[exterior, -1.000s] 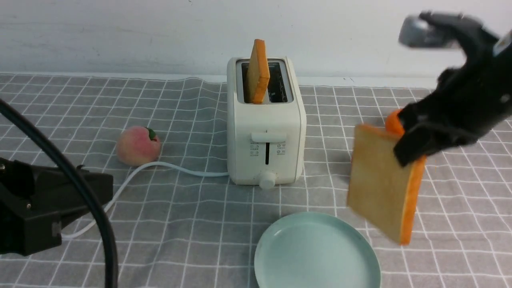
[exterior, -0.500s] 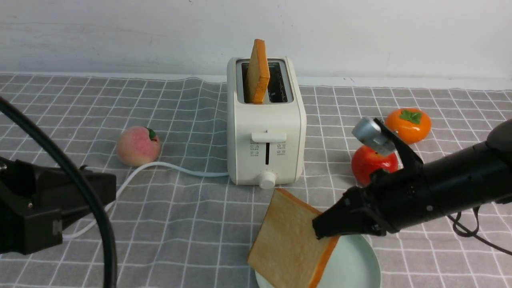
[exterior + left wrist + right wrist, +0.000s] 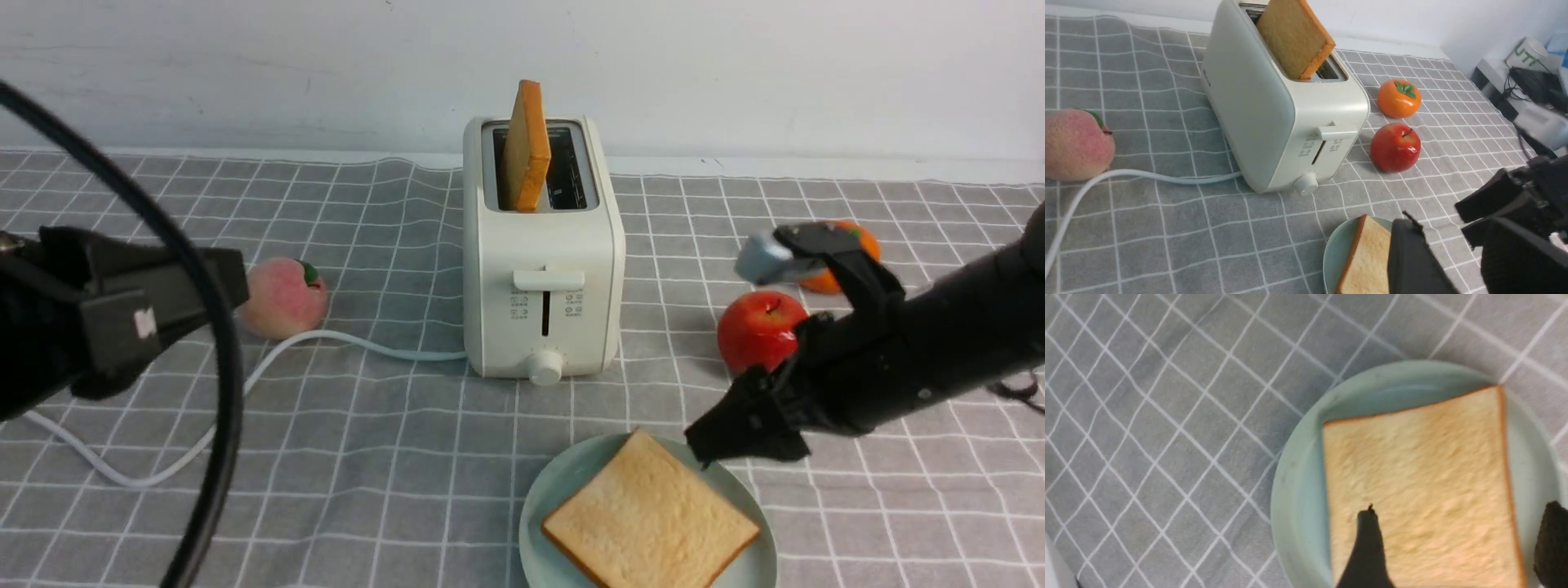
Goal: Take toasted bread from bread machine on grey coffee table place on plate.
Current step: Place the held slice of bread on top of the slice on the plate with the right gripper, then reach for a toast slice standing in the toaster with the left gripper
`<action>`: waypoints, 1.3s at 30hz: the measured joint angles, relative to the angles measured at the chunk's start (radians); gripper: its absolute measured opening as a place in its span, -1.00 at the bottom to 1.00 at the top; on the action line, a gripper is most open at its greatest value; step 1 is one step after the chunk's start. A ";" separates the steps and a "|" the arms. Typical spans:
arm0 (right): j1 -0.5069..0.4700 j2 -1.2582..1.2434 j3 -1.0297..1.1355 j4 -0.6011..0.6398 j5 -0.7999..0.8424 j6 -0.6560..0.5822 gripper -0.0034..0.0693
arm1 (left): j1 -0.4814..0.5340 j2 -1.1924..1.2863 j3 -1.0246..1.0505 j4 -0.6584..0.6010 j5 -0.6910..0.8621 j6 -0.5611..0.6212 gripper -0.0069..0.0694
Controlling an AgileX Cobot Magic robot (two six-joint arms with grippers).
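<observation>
The big grey coffee table [image 3: 367, 457] has the white bread machine [image 3: 543, 269] standing near the back, and the round green plate [image 3: 563, 490] sits in front of it. One piece of toasted bread [image 3: 651, 510] lies flat on the plate, and another piece [image 3: 526, 147] stands up in the bread machine's left slot. The right gripper [image 3: 704, 445] hangs by the plate's right edge, fingers wide apart, holding nothing. The left gripper [image 3: 235, 284] is off to the left, fingers a little apart, holding nothing too.
</observation>
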State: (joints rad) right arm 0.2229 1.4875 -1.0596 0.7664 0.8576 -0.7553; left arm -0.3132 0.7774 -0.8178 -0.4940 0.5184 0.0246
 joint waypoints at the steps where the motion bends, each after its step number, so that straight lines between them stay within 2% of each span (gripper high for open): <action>1: -0.009 -0.012 -0.023 -0.021 0.014 0.027 0.50 | 0.000 0.016 0.000 0.000 -0.006 -0.004 -0.11; 6: -0.044 -0.092 -0.157 -0.047 0.169 0.135 0.45 | 0.000 0.143 -0.050 0.000 0.008 0.021 0.24; 7: -0.044 -0.098 -0.166 -0.045 0.185 0.139 0.45 | 0.000 0.149 -0.059 0.000 0.013 0.024 0.26; 8: -0.044 -0.122 -0.191 -0.025 0.238 0.144 0.41 | 0.000 0.207 -0.094 -0.020 0.031 0.073 0.43; 9: -0.044 -0.124 -0.193 -0.015 0.243 0.144 0.41 | 0.000 0.207 -0.098 -0.020 0.033 0.073 0.45; 12: -0.044 -0.157 -0.208 0.089 0.281 0.129 0.30 | 0.000 0.357 -0.176 -0.110 0.092 0.221 0.67; 14: -0.044 -0.159 -0.208 0.140 0.295 0.104 0.24 | 0.000 0.453 -0.214 -0.174 0.128 0.291 0.71; 17: -0.044 -0.164 -0.208 0.158 0.331 0.073 0.13 | 0.000 0.579 -0.279 -0.236 0.178 0.334 0.70; 20: -0.044 -0.201 -0.208 0.139 0.340 0.099 0.07 | -0.007 0.672 -0.381 -0.214 0.224 0.321 0.68; 22: -0.038 -0.242 -0.208 0.105 0.316 0.140 0.05 | -0.026 0.714 -0.470 -0.140 0.222 0.261 0.68; 26: 0.009 -0.316 -0.209 -0.019 0.254 0.251 0.05 | -0.089 0.769 -0.626 0.074 0.195 0.063 0.68; 29: 0.093 -0.359 -0.209 -0.200 0.182 0.404 0.04 | -0.175 0.854 -0.800 0.348 0.211 -0.212 0.68; 34: 0.210 -0.376 -0.209 -0.404 0.135 0.540 0.04 | -0.259 1.032 -1.001 0.683 0.294 -0.476 0.68; 36: 0.246 -0.376 -0.209 -0.445 0.135 0.568 0.04 | -0.269 1.107 -1.071 0.746 0.320 -0.524 0.68; 39: 0.279 -0.376 -0.209 -0.475 0.140 0.587 0.04 | -0.267 1.187 -1.163 0.749 0.332 -0.545 0.68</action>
State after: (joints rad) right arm 0.5020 1.1116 -1.2685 0.2919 0.9979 -0.1683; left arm -0.5798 1.9640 -1.9812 0.2550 0.8508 -0.5204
